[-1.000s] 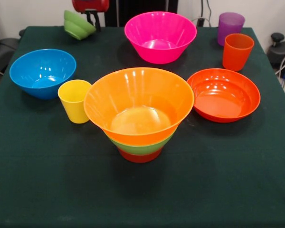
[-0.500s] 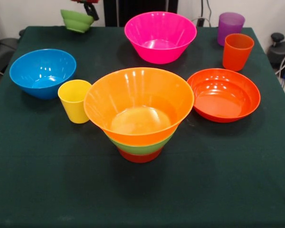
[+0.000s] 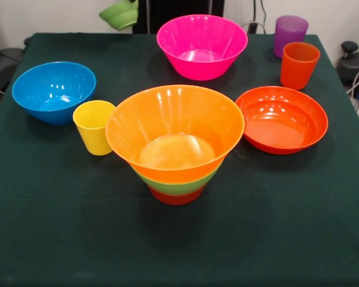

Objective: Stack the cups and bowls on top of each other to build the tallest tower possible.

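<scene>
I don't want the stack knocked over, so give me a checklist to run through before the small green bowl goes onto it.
1. Small green bowl clear of the table: ok, it hangs tilted at the top edge.
2. Gripper's hold on it: cannot tell, the gripper is out of the picture.
3. Tower upright: ok, three bowls nested.
4. Large yellow-orange bowl on top is empty: ok.
5. Yellow cup apart from the tower: not ok, it stands right against the rim's side.
</scene>
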